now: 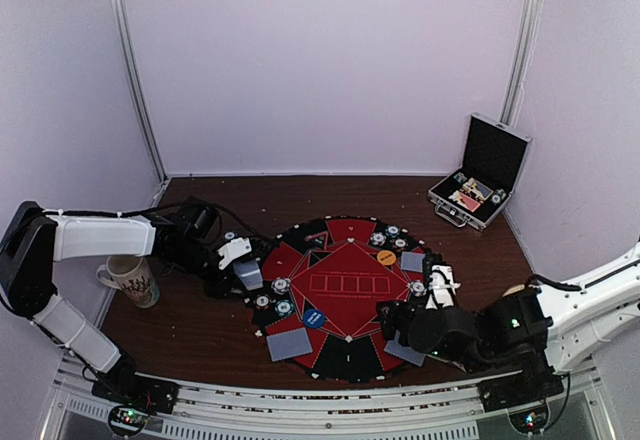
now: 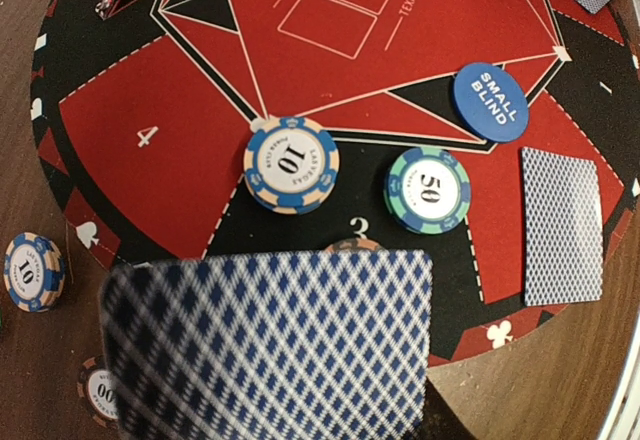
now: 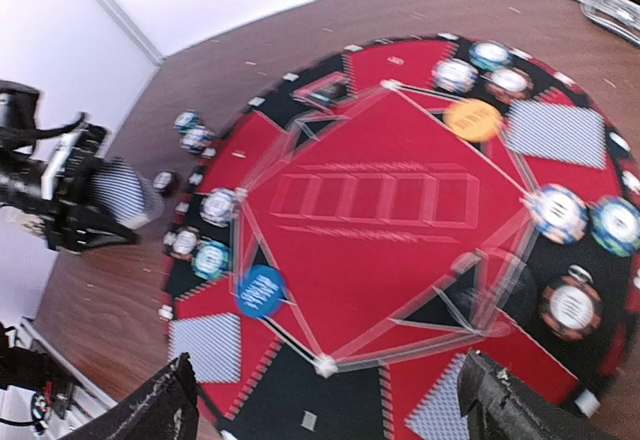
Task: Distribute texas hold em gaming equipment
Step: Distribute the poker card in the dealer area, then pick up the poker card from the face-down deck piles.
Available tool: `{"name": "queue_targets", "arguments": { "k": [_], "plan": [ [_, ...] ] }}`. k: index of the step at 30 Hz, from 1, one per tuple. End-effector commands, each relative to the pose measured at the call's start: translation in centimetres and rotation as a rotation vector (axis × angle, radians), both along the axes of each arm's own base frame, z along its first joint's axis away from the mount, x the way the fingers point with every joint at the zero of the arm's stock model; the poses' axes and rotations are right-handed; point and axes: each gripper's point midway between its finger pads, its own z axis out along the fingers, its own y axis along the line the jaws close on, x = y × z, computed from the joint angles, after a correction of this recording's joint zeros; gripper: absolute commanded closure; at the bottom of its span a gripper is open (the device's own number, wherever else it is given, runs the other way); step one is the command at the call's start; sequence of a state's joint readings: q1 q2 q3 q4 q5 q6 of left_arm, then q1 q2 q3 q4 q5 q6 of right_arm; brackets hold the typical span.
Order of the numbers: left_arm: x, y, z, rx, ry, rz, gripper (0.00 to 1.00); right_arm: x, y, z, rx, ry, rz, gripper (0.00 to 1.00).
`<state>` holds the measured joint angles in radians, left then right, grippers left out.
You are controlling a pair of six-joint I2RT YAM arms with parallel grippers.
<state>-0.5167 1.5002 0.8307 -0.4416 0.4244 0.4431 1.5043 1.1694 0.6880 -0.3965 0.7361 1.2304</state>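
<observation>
From above, your left gripper (image 1: 238, 260) sits at the left rim of the round mat (image 1: 352, 228). Its jaws are clamped on a deck of cards, which lies roughly flat over the mat's edge. The left arm reaches in low from the side, its forearm passing by the mug (image 1: 130, 280). Your right gripper (image 1: 438, 282) hovers over the mat's right side, with the arm folded along the near edge. A laid card (image 1: 289, 344) lies on a near-left panel, and the case (image 1: 480, 175) stands open at the far right.

Through the left wrist camera, the held deck fills the foreground, back up and blurred, and hides the fingers. Beyond it lie the blue chip (image 2: 291, 163), the teal chip (image 2: 429, 190) and the small blind disc (image 2: 487, 102), with the laid card near them on a red panel. The red panel marked 4 looks bare, so that is probably your target. Keep the left gripper still with the deck at the rim, let the right one take a card from it and stay clear of the chips. Release with the right gripper only once the card is close to the felt, so it does not slide.

Through the right wrist camera, the right fingers (image 3: 165, 405) stand wide apart with nothing between them, high over the mat's near edge. Bring that arm over to the left one to draw the next card from the deck.
</observation>
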Motion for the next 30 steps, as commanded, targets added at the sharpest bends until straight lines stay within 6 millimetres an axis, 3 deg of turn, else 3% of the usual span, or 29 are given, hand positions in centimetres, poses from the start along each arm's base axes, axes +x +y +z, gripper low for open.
{"name": "queue_targets", "arguments": {
  "k": [1, 3, 9, 16, 22, 30],
  "plan": [
    [0.8, -0.8, 1.8, -0.054, -0.049, -0.026, 0.64, 1.6, 6.8, 4.1, 0.062, -0.113, 0.172, 0.08],
    [0.6, -0.9, 2.0, -0.061, -0.049, -0.033, 0.64, 2.4, 9.1, 4.3, 0.116, -0.102, 0.244, 0.09],
    [0.2, -1.0, 2.1, -0.067, -0.047, -0.051, 0.64, 5.8, 15.0, 2.2, 0.245, 0.006, 0.444, 0.12],
    [-0.5, -1.2, 2.1, -0.068, -0.045, -0.079, 0.64, 7.4, 22.2, 0.9, 0.332, 0.074, 0.645, 0.14],
    [-1.2, -1.5, 2.5, -0.082, -0.046, -0.114, 0.64, 9.9, 24.7, -1.0, 0.341, 0.103, 0.665, 0.15],
    [-1.9, -1.6, 2.6, -0.093, -0.033, -0.141, 0.64, 10.9, 27.0, -2.3, 0.355, 0.116, 0.72, 0.19]
  ]
}}
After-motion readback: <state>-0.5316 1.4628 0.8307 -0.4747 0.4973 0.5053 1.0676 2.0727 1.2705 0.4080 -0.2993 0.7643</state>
